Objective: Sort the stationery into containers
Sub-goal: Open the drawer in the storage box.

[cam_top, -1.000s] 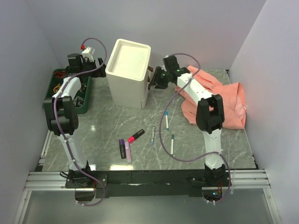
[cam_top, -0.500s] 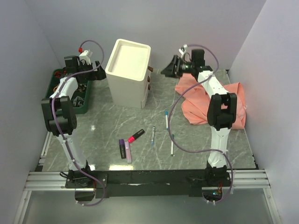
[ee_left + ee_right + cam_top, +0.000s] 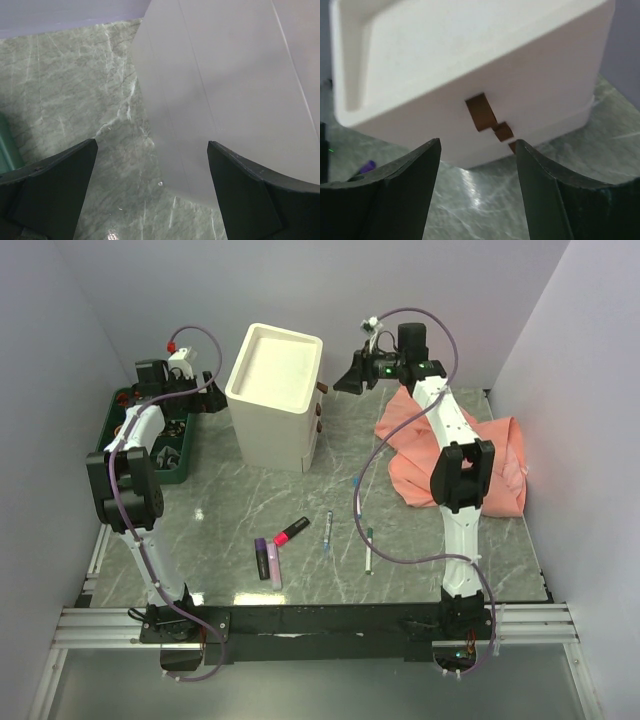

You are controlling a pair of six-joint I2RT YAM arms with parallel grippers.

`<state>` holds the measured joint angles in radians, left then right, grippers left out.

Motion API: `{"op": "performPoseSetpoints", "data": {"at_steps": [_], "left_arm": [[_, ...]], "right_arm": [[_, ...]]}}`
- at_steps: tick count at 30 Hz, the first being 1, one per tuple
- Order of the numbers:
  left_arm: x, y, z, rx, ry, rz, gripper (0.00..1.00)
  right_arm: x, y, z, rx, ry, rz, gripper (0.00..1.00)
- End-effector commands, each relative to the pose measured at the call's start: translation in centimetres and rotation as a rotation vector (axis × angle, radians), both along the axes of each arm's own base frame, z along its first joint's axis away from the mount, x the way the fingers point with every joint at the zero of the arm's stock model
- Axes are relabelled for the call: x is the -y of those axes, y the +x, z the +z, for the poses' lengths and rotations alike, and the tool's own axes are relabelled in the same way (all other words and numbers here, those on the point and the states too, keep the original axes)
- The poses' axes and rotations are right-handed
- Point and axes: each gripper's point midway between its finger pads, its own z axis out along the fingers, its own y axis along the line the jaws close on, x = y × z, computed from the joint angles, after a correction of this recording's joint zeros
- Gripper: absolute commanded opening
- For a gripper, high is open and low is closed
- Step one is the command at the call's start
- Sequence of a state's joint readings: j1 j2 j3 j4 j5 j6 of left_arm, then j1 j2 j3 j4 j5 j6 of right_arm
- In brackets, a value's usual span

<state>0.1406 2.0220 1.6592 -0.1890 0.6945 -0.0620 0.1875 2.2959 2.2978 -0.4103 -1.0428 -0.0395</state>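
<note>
Stationery (image 3: 292, 532) lies loose on the near middle of a green marbled worktop (image 3: 220, 505), well apart from the cabinet. That boxy cream-white cabinet (image 3: 275, 405) stands at the far middle, recessed top up. Its small brown handles (image 3: 318, 408) face right, and in the right wrist view the drawer fronts sit flush. A crumpled pink cloth (image 3: 490, 455) covers the far right of the worktop. A dark green tray (image 3: 103, 455) of small odds and ends sits at the far left.

The left gripper (image 3: 213, 392) hangs just left of the cabinet, jaws wide apart and empty. The right gripper (image 3: 345, 380) hovers just right of the handles, pointing at them, jaws also wide and empty.

A thin purple cable (image 3: 352, 525) loops down over the pens, crossing the blue-capped pen (image 3: 357, 483). A purple highlighter (image 3: 262, 558) and a pink highlighter (image 3: 274, 570) lie touching side by side, long axes near to far. A red-and-black marker (image 3: 285, 536) lies slanted beside them, black end toward the far right. Three thin white pens run near to far: a short pen (image 3: 328, 529), the blue-capped pen, and a green-capped pen (image 3: 368, 550), both caps at the far end.
</note>
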Motion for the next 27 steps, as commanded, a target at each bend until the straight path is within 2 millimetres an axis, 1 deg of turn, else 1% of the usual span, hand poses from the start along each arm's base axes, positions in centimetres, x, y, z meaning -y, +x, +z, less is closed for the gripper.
{"op": "performPoseSetpoints", "data": {"at_steps": [1, 2, 6, 11, 12, 16, 19, 24, 27], "left_arm": [[0.2, -0.3, 4.2, 0.102, 0.028, -0.030, 1.00], [0.2, -0.3, 4.1, 0.101, 0.030, -0.029, 0.99], [0.1, -0.2, 3.7, 0.092, 0.034, -0.027, 0.99], [0.1, -0.2, 3.3, 0.083, 0.034, -0.025, 1.00], [0.1, -0.2, 3.2, 0.080, 0.034, -0.025, 1.00], [0.1, -0.3, 3.0, 0.077, 0.038, -0.022, 1.00], [0.0, -0.4, 3.0, 0.076, 0.045, -0.019, 0.99], [0.1, -0.6, 2.8, 0.070, 0.046, -0.018, 1.00], [0.1, -0.5, 2.7, 0.069, 0.043, -0.017, 1.00]], "right_arm": [[0.8, 0.5, -1.6, 0.231, -0.176, 0.030, 0.71], [1.2, 1.0, -1.9, 0.269, -0.203, 0.019, 0.72], [1.2, 1.5, -2.0, 0.323, -0.231, 0.022, 0.74], [-0.4, 1.5, -2.0, 0.389, -0.238, 0.053, 0.80], [-1.0, 1.4, -1.9, 0.393, -0.230, 0.065, 0.81], [-2.6, 1.2, -2.0, 0.389, -0.209, 0.095, 0.82], [-3.3, 1.2, -2.1, 0.398, -0.196, 0.099, 0.82], [-4.0, 1.8, -2.4, 0.409, -0.201, 0.084, 0.82], [-4.0, 2.6, -2.1, 0.409, -0.197, 0.045, 0.82]]}}
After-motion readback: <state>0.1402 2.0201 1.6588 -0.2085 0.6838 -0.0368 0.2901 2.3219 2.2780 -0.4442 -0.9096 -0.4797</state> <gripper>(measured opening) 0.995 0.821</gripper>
